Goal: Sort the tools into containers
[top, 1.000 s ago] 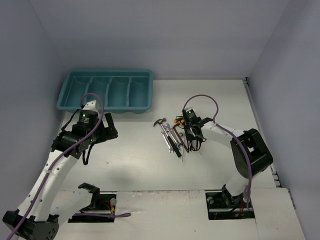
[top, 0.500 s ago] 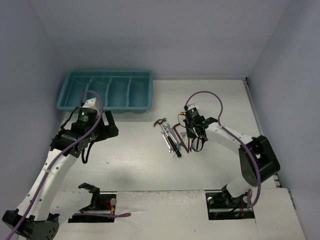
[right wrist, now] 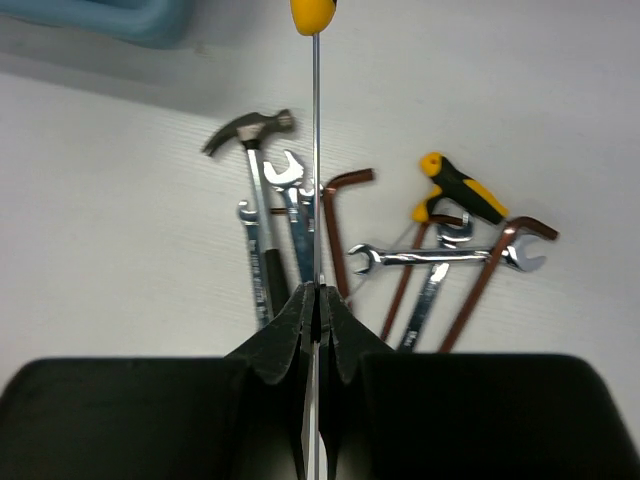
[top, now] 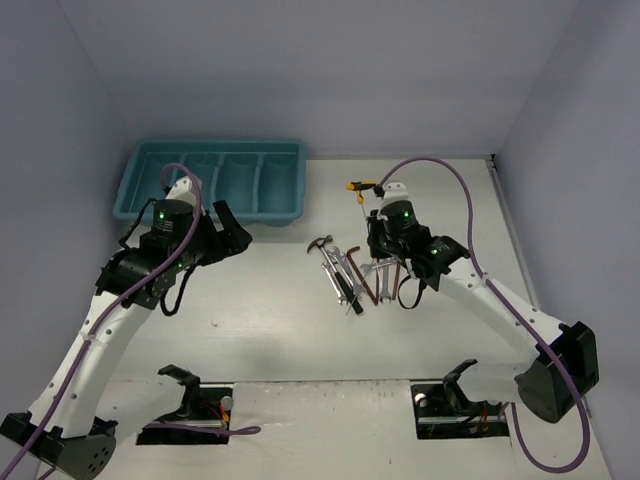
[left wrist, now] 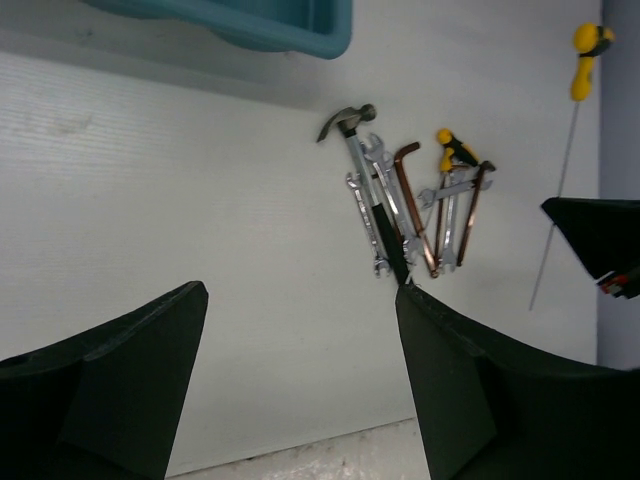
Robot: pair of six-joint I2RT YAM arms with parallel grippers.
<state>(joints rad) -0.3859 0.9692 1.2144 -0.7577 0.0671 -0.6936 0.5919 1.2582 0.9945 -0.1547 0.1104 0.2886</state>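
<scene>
- Long teal plastic tray (top: 212, 211) with four side-by-side compartments sits at the far left of the white counter (top: 270, 320).
- Left pincer (top: 229, 231) is just in front of the tray's front wall, fingers (left wrist: 110, 380) wide apart, holding nothing.
- Right pincer (right wrist: 315, 305) is right of the tray, clamped on the thin steel shaft of a yellow-and-black handled screwdriver (top: 361, 187). The handle points away from the pincer.
- Loose pile on the counter, right of the tray and nearer than it: small dark-handled hammer (right wrist: 255, 190), silver wrenches (right wrist: 435, 257), dark red L-shaped keys (right wrist: 345, 215) and a yellow-and-black handled tool (right wrist: 462, 188).
</scene>
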